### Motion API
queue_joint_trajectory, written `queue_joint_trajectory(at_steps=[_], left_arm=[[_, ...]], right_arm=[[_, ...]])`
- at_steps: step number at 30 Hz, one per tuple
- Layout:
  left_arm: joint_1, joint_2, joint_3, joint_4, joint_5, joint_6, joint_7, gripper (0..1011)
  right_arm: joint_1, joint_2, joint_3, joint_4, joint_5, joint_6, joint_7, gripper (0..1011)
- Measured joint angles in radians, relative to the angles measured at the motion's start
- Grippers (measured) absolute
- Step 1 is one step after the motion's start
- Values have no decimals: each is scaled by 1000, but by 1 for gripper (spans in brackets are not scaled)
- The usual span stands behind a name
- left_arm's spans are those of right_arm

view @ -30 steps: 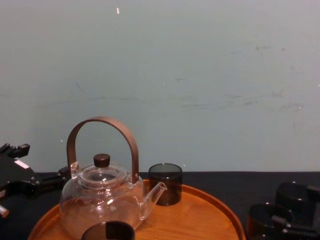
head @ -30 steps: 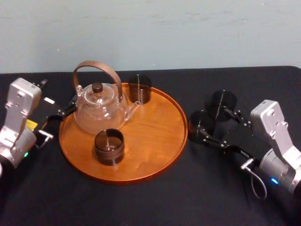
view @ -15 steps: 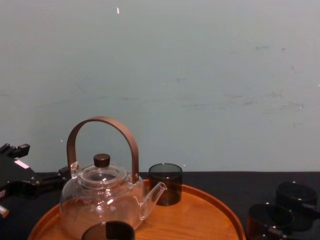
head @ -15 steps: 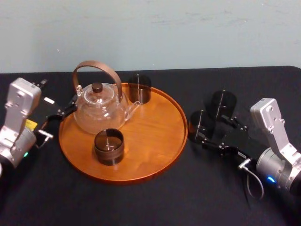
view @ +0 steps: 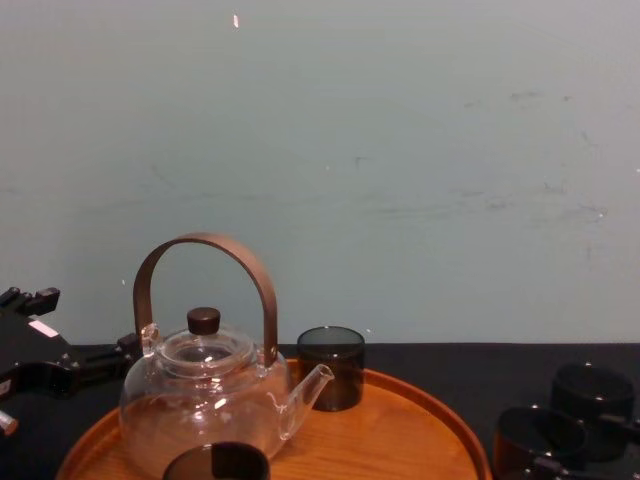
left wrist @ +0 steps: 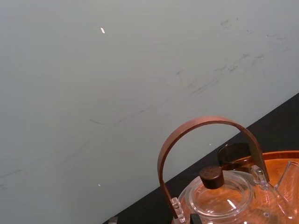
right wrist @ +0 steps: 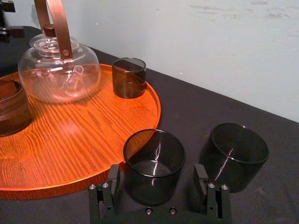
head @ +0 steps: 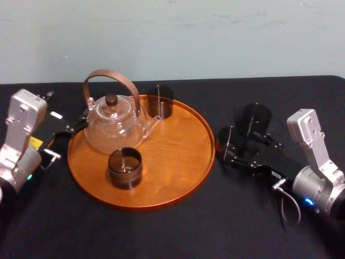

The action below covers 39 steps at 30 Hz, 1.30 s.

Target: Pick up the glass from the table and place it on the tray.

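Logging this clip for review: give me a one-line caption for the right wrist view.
Open right tool straddles a smoked glass on the black table, beside the tray.

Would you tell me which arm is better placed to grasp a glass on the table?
Right. The right end effector, open, straddles a glass just right of the tray. The left end effector sits across the tray, by the teapot.

the right half of the tray [head: 180,143] is left bare; its left is blocked by teapot [head: 113,127], rear glass [head: 160,102], front glass [head: 125,168].
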Motion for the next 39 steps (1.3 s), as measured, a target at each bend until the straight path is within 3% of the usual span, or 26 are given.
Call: queue_joint_trajectory(at_steps=[39], left_arm=[[0, 0, 0, 0, 0, 0, 0, 1001]], right_arm=[[70, -90, 28, 158, -55, -25, 98, 1002]])
